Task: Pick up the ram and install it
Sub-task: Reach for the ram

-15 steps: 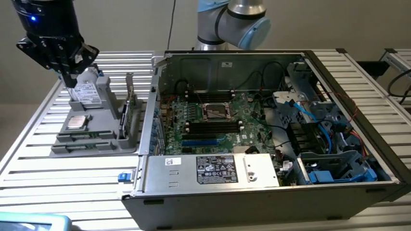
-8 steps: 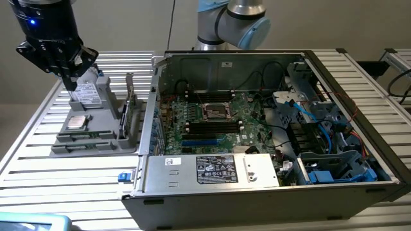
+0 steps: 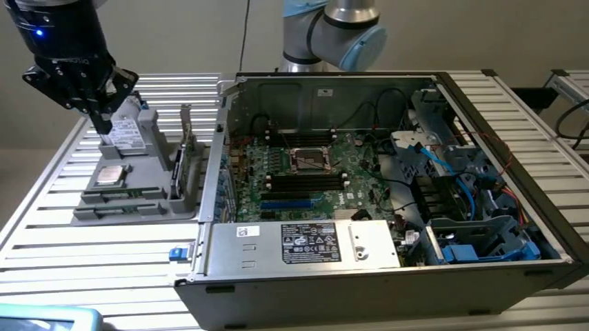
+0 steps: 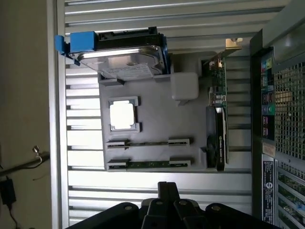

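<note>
**Progress.** In my judgement nothing of the task is done yet. You have the ram [image 4: 147, 164] standing on edge in its cradle on the grey tray [image 4: 157, 119], at the exterior view's left. A second stick [image 4: 147, 142] lies just beside it, and the CPU [image 4: 122, 114] is next along. The tool [image 3: 104, 128] hangs above the tray at the upper left of the exterior frame. Its fingers [image 4: 163, 191] are pressed together on nothing and are well clear of the ram. Pick-up and seating are both outstanding. The black slots [image 3: 304, 181] on the motherboard [image 3: 354, 155] sit inside the open case [image 3: 368, 293] at the frame's centre. They appear vacant, though I cannot be sure.

**Surface.** A bench [image 3: 92, 265] of slatted aluminium carries the tray and the case side by side.

**Room.** A plain beige wall stands behind, with a dark cable [image 3: 245, 34] hanging down it. Another slatted surface [image 3: 570, 79] shows at the upper right.
</note>
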Available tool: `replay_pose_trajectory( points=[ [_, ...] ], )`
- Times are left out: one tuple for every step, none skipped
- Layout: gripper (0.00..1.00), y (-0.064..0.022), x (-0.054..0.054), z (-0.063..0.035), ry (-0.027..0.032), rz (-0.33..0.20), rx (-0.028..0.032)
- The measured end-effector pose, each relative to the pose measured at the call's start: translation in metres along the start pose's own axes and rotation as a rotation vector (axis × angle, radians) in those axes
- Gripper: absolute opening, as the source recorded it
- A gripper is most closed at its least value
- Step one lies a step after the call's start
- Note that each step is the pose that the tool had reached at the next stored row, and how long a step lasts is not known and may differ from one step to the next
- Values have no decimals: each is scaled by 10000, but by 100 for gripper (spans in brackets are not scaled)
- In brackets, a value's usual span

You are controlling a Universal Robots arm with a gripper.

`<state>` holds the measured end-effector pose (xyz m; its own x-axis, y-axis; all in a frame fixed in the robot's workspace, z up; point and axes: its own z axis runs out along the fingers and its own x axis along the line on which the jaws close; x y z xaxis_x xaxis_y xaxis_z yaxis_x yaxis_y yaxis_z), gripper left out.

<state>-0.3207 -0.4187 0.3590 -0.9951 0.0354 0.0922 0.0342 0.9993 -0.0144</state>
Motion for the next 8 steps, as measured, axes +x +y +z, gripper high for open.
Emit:
replay_pose_trajectory(
  points=[
    [11,0,16,16,-27,-16,1],
    [11,-1,32,36,-27,-54,4],
    [11,-1,51,55,-27,-93,8],
    [11,-2,63,75,-29,-169,16],
    [11,-2,64,93,-30,-297,27],
    [11,-1,62,112,-33,-469,42],
    [11,-1,60,129,-35,-638,55],
    [11,-1,59,147,-37,-821,71]
  ],
)
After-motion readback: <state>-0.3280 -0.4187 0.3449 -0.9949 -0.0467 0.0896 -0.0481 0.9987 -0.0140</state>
